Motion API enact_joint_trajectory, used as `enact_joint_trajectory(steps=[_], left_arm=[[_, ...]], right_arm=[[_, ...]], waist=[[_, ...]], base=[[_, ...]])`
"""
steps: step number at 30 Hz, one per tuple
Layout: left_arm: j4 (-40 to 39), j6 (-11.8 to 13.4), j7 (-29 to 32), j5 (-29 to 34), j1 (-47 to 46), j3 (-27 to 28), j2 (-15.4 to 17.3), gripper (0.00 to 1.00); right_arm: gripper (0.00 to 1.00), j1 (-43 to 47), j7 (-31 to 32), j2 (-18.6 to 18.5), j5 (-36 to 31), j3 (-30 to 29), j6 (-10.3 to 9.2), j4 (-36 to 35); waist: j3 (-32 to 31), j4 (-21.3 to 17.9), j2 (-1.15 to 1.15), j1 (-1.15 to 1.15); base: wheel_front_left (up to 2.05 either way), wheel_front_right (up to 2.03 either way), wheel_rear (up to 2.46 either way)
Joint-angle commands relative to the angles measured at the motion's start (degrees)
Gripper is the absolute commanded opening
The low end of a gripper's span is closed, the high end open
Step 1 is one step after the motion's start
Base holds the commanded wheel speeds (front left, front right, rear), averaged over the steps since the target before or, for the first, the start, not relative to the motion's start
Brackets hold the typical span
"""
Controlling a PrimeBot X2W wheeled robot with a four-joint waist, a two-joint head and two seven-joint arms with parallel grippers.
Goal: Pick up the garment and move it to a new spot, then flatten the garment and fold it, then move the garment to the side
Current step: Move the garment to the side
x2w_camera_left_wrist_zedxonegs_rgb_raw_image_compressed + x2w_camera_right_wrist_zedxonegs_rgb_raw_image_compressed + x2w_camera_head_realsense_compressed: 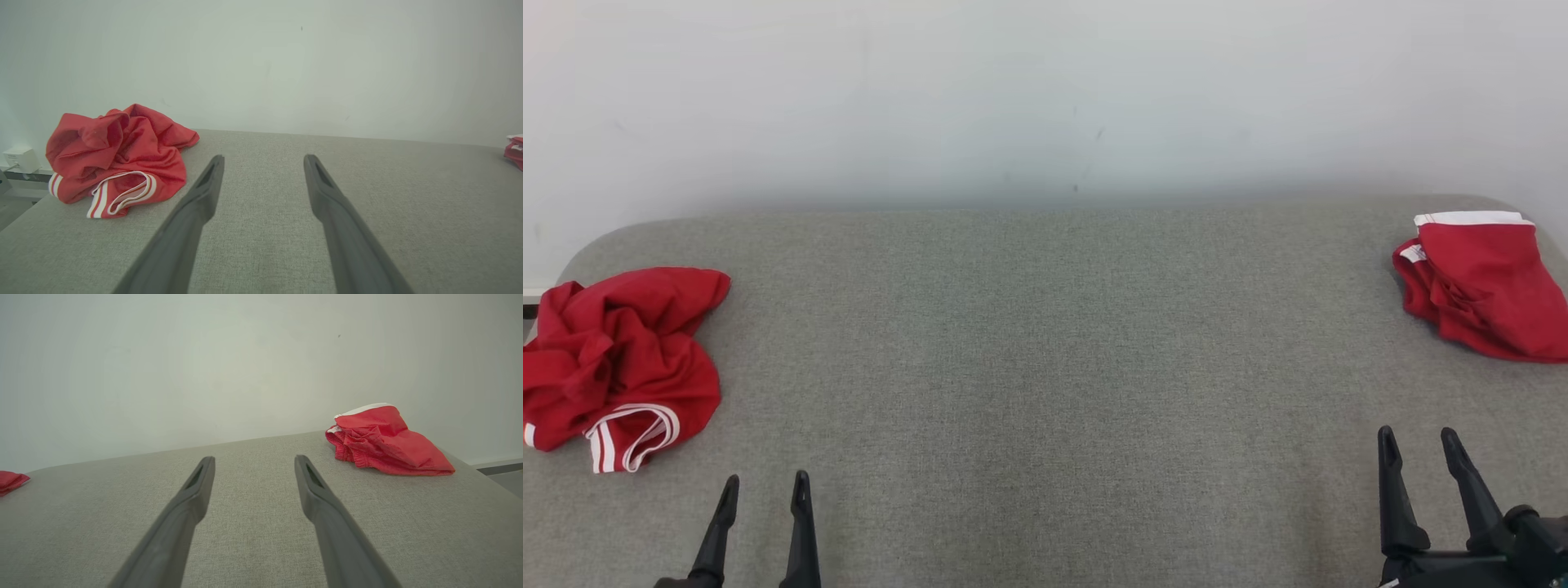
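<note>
A crumpled red garment (621,359) with white-striped trim lies in a heap at the left edge of the grey fabric table (1045,367); the left wrist view shows this garment (118,159) ahead and to the left of the fingers. My left gripper (765,486) stands open near the front edge, just right of the heap and apart from it, nothing between its fingers (208,183). My right gripper (1419,441) is open too, at the front right, holding nothing. In its wrist view the right gripper (253,463) points over bare table.
A second red garment (1478,282) with a white band lies folded at the far right edge, also seen as a red bundle (384,441) in the right wrist view. A pale wall (1045,98) stands behind the table. A white wall box (20,159) sits off the table's left end.
</note>
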Motion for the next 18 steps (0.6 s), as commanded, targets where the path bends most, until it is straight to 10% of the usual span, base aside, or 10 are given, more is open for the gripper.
enact_joint_trajectory(steps=[1,18], left_arm=[[0.5,-0.1,-0.2,0.3,0.9,-0.3,0.1,1.0],[1.1,-0.5,-0.2,0.5,0.0,-1.5,0.1,1.0]], right_arm=[[1.0,0.8,-0.1,0.4,-0.3,0.1,-0.16,-0.5],[1.0,2.4,-0.9,2.2,-1.8,2.7,-0.16,-1.2]], waist=[[0.0,0.0,0.0,0.0],[-0.3,0.3,0.0,0.0]], base=[[0.0,0.0,0.0],[0.0,0.0,0.0]])
